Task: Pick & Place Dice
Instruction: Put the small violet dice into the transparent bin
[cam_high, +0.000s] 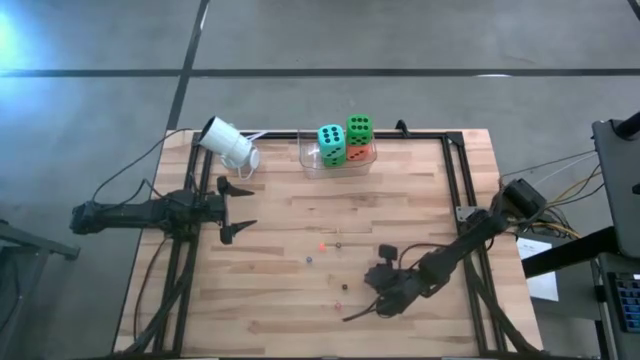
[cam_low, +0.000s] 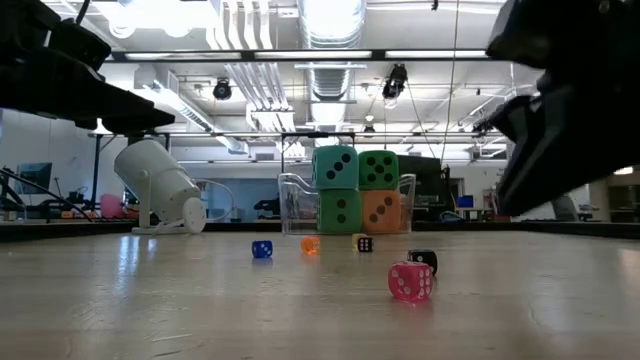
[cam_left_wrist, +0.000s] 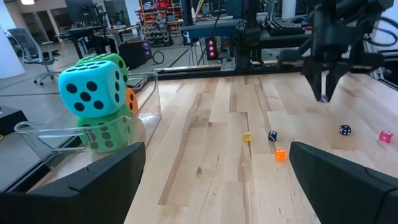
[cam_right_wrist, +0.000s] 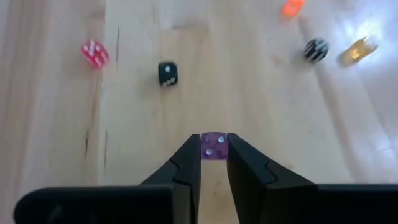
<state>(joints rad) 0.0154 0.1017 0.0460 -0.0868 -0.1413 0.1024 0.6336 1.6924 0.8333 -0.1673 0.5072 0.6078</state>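
Observation:
Four big soft dice sit stacked in a clear tub (cam_high: 340, 165) at the far edge: a teal die (cam_high: 331, 143) on a green die (cam_low: 340, 211), and a green die (cam_high: 360, 128) on an orange-red die (cam_low: 381, 211). Several tiny dice lie on the table's middle: pink (cam_right_wrist: 94, 53), black (cam_right_wrist: 166, 73), orange (cam_left_wrist: 280, 154), yellow (cam_left_wrist: 247, 137), blue (cam_low: 262, 249). My right gripper (cam_right_wrist: 214, 150) hangs over the near right part, shut on a tiny purple die (cam_right_wrist: 214, 144). My left gripper (cam_high: 237, 209) waits open at the left. My right gripper pinches the tiny purple die (cam_right_wrist: 214, 145) between its two fingertips (cam_right_wrist: 194, 152), one on each opposite face, coming from above and slanting down. The die is lifted clear of the table, as the left wrist view shows at the right gripper's tip (cam_left_wrist: 323, 98).
A white cup (cam_high: 228, 143) lies tipped at the far left corner on a small stand. A black frame (cam_high: 455, 170) runs along the table's edges. Bare wood lies between the tiny dice and the tub. Cables trail off the left side.

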